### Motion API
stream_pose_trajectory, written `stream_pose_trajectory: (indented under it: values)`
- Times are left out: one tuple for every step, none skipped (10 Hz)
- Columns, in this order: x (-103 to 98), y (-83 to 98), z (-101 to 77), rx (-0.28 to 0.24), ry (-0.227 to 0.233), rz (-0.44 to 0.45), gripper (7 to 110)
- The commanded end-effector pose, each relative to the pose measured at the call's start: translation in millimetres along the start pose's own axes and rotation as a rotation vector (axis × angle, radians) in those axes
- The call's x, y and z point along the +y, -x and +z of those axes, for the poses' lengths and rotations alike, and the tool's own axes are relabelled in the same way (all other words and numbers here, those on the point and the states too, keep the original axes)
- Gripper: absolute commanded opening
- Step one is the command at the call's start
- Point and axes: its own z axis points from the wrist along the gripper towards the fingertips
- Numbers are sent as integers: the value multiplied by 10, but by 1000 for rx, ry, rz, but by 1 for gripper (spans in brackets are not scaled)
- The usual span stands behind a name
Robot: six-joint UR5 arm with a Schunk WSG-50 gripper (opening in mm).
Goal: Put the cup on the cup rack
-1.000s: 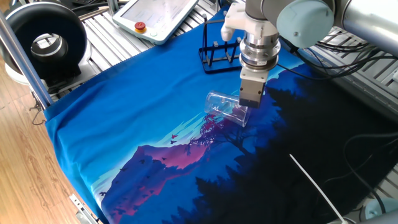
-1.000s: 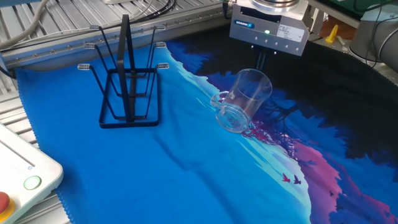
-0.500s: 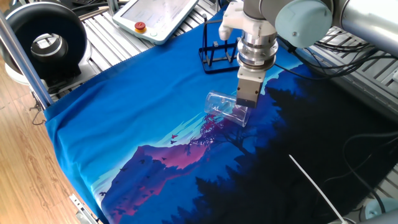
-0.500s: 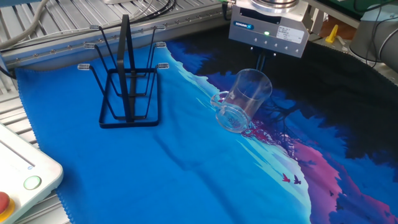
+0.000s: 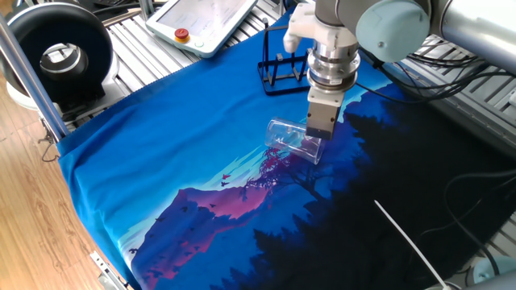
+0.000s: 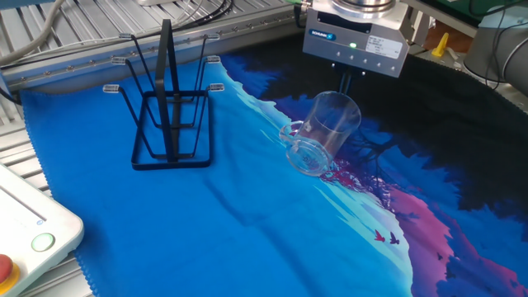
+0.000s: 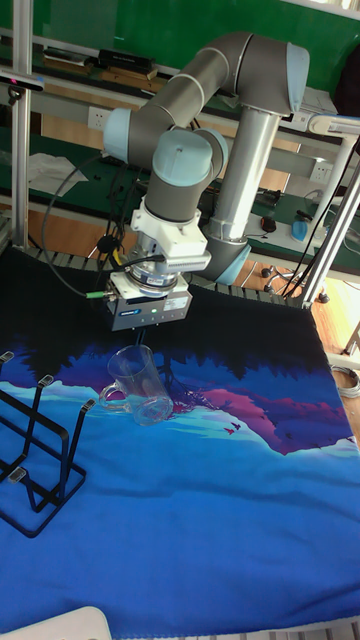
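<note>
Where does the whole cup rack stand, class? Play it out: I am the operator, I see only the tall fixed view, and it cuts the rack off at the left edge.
Observer: The other fixed view shows the whole cup rack. It stands upright on the blue cloth, apart from the cup, with nothing on its pegs.
Operator: What lies beyond it?
Observer: One fixed view shows a white pendant with a red button on the slatted table.
Operator: Is the gripper on the cup?
Observer: One fixed view shows the gripper down at one end of the lying cup. I cannot tell whether it is shut.
</note>
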Motion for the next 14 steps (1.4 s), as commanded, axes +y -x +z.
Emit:
stream_pose_trajectory:
  values:
    - [-5, -10, -4, 3, 2, 5, 7]
    - [-11, -13, 0, 4, 1, 4, 7]
    - [-7, -13, 3, 4, 3, 4, 7]
    - [-11, -13, 5, 5, 2, 4, 7]
    - [-13, -11, 8, 5, 2, 4, 7]
    - [-12, -8, 9, 5, 2, 5, 7]
    - [-20, -10, 13, 6, -1, 4, 7]
    - [-22, -13, 15, 6, -1, 4, 7]
    - [-25, -21, 16, 8, -1, 4, 7]
    - [-29, -26, 18, 9, -3, 3, 7]
    - [-37, -31, 19, 11, -5, 3, 7]
    - [-35, -34, 19, 12, -5, 3, 7]
    - [-39, -36, 19, 13, -6, 3, 7]
    - [-38, -36, 19, 13, -6, 3, 7]
